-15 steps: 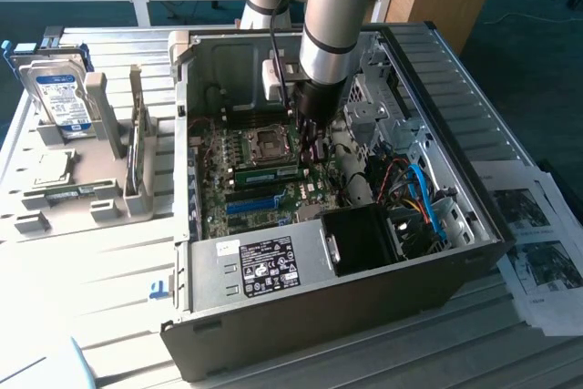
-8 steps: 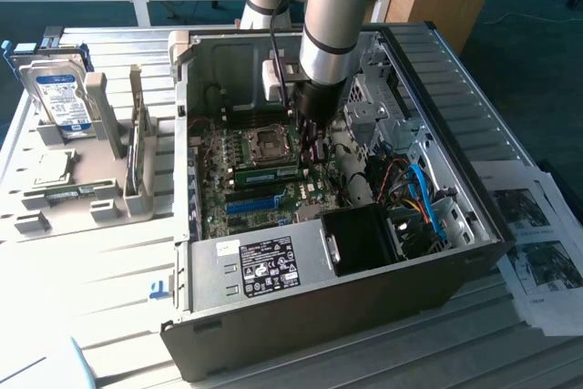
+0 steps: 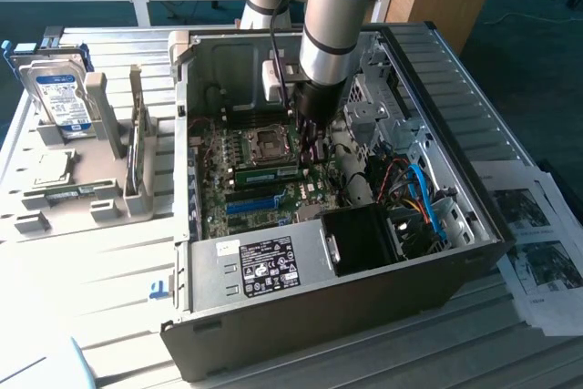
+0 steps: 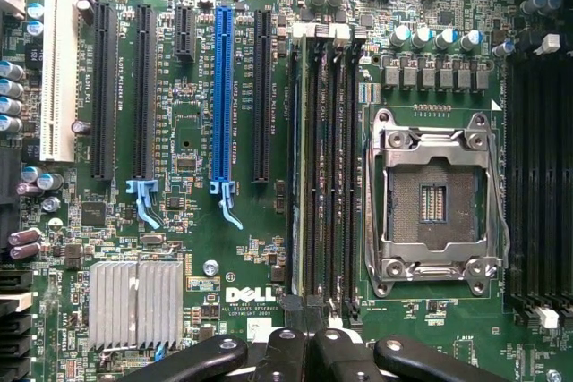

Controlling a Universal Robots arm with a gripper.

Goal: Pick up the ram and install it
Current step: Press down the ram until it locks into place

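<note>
The ram [image 3: 269,173], a long green stick with a pale label, stands on edge in a memory slot of the motherboard inside the open computer case [image 3: 474,125]. In the wrist view the ram [image 4: 303,158] appears edge-on in the slot nearest the black expansion slots. My gripper [image 3: 311,145] hangs down into the case beside the end of the ram towards the exterior view's right. Its black fingers [image 4: 285,357] meet tip to tip, shut, with nothing between them, just above that end of the slot row.
The empty metal processor socket [image 4: 436,194] lies beside the memory slots, a blue expansion slot [image 4: 222,96] and a finned heatsink [image 4: 134,301] on the other side. Outside the case, a grey fixture [image 3: 109,116] holds a hard drive [image 3: 59,97]. Papers [image 3: 537,243] lie at the exterior view's right.
</note>
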